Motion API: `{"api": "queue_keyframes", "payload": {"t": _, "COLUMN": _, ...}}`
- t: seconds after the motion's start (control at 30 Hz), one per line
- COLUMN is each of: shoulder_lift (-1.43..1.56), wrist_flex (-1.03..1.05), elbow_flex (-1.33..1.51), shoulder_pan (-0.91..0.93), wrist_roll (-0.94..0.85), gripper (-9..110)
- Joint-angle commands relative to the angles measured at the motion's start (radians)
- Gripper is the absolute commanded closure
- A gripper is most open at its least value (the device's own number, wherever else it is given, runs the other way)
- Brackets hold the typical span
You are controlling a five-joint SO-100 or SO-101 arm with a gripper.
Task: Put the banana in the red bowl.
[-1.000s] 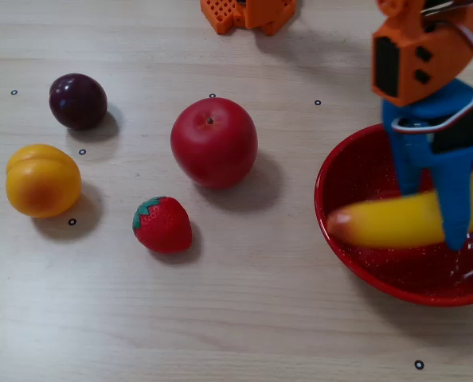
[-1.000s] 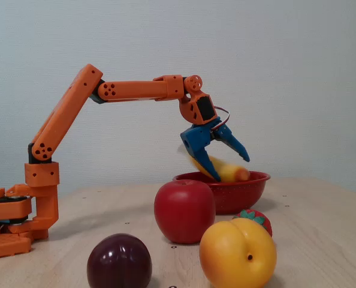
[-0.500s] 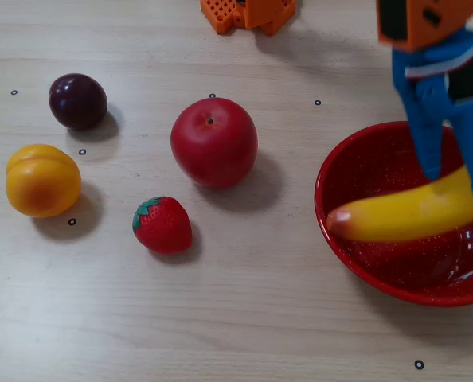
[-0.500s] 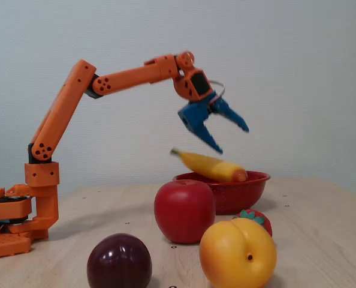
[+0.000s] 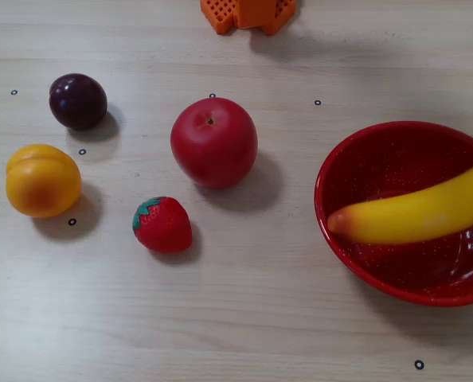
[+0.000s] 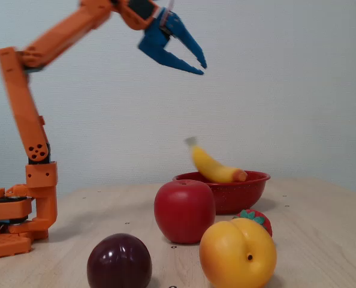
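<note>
The yellow banana lies across the inside of the red bowl, orange-red tip toward the left rim, its other end running off the right edge of a fixed view. From the side, the banana leans on the red bowl with its stem end sticking up over the rim. My blue gripper is nearly closed and empty, raised high above the table and well up-left of the bowl. It is out of the top-down fixed view.
A red apple, a strawberry, a yellow-orange peach and a dark plum sit left of the bowl. The arm's orange base stands at the table's far edge.
The gripper let go of the banana, which settled in the bowl. The arm swung up and back, leaving the top-down view.
</note>
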Motion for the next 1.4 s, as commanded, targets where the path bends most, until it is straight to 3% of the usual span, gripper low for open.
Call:
{"api": "queue_keyframes", "payload": {"t": 0.0, "shoulder_lift": 0.218, "wrist_flex": -0.091, "elbow_flex": 0.207, "shoulder_pan": -0.054, "wrist_roll": -0.029, "gripper": 101}}
{"api": "queue_keyframes", "payload": {"t": 0.43, "shoulder_lift": 0.994, "wrist_flex": -0.299, "elbow_flex": 1.302, "shoulder_pan": -0.218, "wrist_roll": -0.091, "gripper": 101}}
{"api": "queue_keyframes", "payload": {"t": 0.7, "shoulder_lift": 1.348, "wrist_flex": -0.319, "elbow_flex": 1.755, "shoulder_pan": -0.252, "wrist_roll": -0.092, "gripper": 101}}
{"api": "queue_keyframes", "payload": {"t": 1.37, "shoulder_lift": 1.384, "wrist_flex": -0.397, "elbow_flex": 1.873, "shoulder_pan": -0.169, "wrist_roll": -0.112, "gripper": 101}}
